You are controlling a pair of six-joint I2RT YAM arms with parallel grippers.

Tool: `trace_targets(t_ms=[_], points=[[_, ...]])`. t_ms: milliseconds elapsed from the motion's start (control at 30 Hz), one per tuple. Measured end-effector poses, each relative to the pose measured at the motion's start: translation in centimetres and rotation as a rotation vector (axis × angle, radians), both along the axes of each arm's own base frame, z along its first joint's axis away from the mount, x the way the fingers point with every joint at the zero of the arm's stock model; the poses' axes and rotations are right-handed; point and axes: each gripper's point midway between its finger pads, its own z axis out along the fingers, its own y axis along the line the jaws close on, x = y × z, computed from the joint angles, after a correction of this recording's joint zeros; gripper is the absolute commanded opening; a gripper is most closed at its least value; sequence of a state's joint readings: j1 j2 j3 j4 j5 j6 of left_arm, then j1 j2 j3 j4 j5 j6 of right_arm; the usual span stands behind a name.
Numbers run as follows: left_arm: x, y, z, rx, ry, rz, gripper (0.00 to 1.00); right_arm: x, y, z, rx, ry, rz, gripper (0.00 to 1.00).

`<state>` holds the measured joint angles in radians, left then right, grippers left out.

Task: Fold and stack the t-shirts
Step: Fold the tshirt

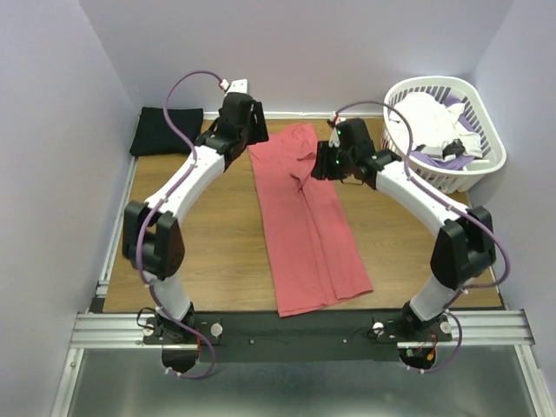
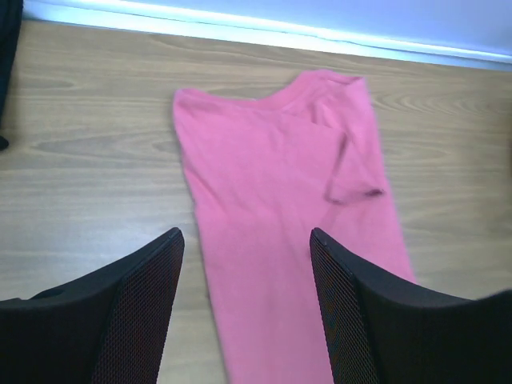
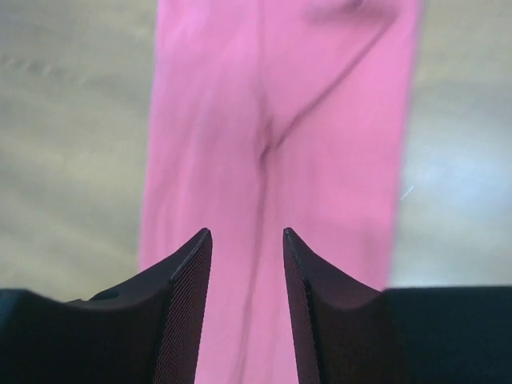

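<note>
The coral-red t-shirt (image 1: 306,221) is laid lengthwise along the surface's middle. Near its far end, the left claw (image 2: 246,236) and right claw (image 3: 246,232) are held apart, empty.

Pale lavender walls (image 1: 61,104) close in the wooden table (image 1: 208,252) at 9, 12 and 3 o'clock. A white strip (image 2: 240,30) runs along its 12 o'clock edge. An aluminium rail (image 1: 113,328) crosses at 6 o'clock, with a grey metal sheet (image 1: 287,391) beyond it. The light is soft and even.
</note>
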<state>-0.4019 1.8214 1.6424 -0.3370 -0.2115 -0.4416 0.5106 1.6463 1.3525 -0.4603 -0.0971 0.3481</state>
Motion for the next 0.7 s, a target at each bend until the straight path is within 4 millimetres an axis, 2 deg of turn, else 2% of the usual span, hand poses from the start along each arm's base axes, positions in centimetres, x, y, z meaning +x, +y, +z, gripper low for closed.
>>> trace_targets(t_ms=[67, 133, 200, 300, 367, 500, 567, 700], points=[[-1.8, 0.2, 1.0, -0.031, -0.024, -0.014, 0.72, 3.4, -0.3, 0.9, -0.035, -0.07, -0.001, 0.44], [-3.9, 0.6, 0.1, -0.039, -0.005, -0.028, 0.72, 6.1, 0.2, 1.3, -0.072, -0.125, 0.022, 0.44], [-5.3, 0.8, -1.6, -0.038, 0.032, -0.043, 0.72, 8.8, 0.9, 0.8, -0.123, -0.179, 0.056, 0.43], [-6.8, 0.6, -5.0, -0.04, 0.108, -0.068, 0.72, 12.3, 1.9, -1.0, -0.195, -0.217, 0.094, 0.43], [-7.5, 0.3, -6.7, -0.048, 0.152, -0.083, 0.72, 14.6, 2.6, -3.0, -0.236, -0.228, 0.12, 0.43], [-7.6, -1.1, -8.4, -0.084, 0.191, -0.121, 0.72, 17.0, 3.2, -7.2, -0.31, -0.222, 0.166, 0.43], [-7.5, -1.8, -9.0, -0.098, 0.203, -0.135, 0.72, 17.5, 3.2, -9.0, -0.339, -0.209, 0.181, 0.43], [-6.8, -2.7, -9.8, -0.122, 0.219, -0.152, 0.72, 18.5, 3.3, -10.9, -0.375, -0.213, 0.204, 0.43]])
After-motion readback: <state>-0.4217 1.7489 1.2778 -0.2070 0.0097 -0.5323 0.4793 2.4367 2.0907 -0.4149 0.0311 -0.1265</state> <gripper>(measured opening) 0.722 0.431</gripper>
